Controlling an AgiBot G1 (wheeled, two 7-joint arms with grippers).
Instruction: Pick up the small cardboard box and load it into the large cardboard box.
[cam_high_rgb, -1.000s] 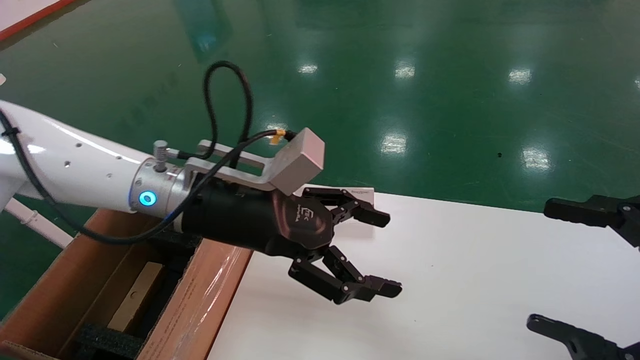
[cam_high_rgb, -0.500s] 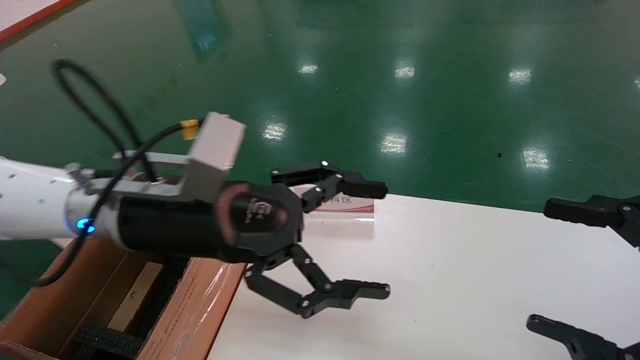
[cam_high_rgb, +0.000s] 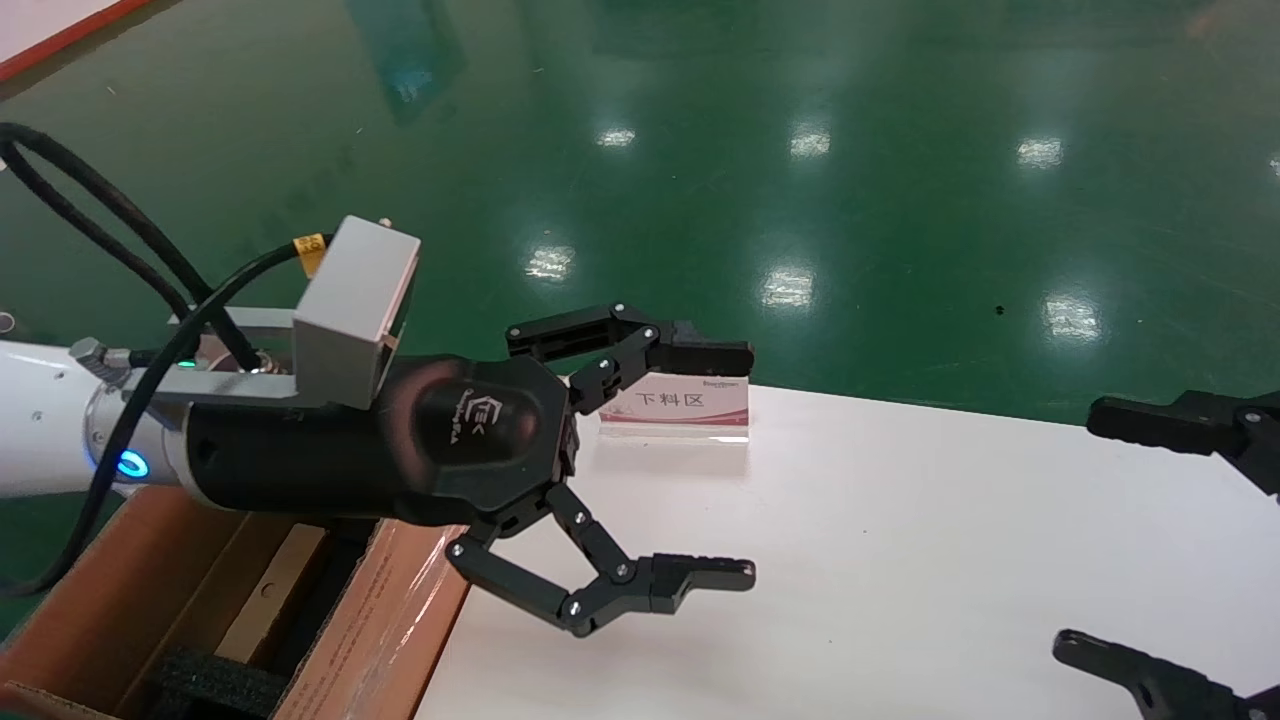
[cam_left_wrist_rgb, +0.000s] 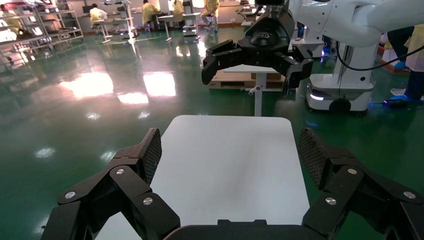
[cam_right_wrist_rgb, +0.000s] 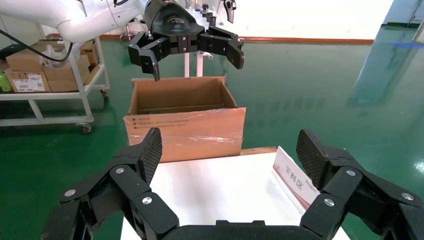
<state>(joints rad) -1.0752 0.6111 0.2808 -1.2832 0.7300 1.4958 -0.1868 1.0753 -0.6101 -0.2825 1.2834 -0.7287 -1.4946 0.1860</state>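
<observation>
The large cardboard box stands at the table's left end, its taped flap up and black foam inside; it also shows in the right wrist view. A flat tan carton with a small dark mark, the small cardboard box, lies inside it. My left gripper is open and empty above the table's left part, beside the large box; its jaws stand wide apart in the left wrist view. My right gripper is open and empty at the right edge, as its own wrist view shows.
A white table lies in front of me. A small red-and-white sign stands at its far left edge. Green floor surrounds the table. A cart with boxes stands beyond the large box.
My left gripper has drawn back to the left and turned, uncovering the sign. The right gripper has not moved.
</observation>
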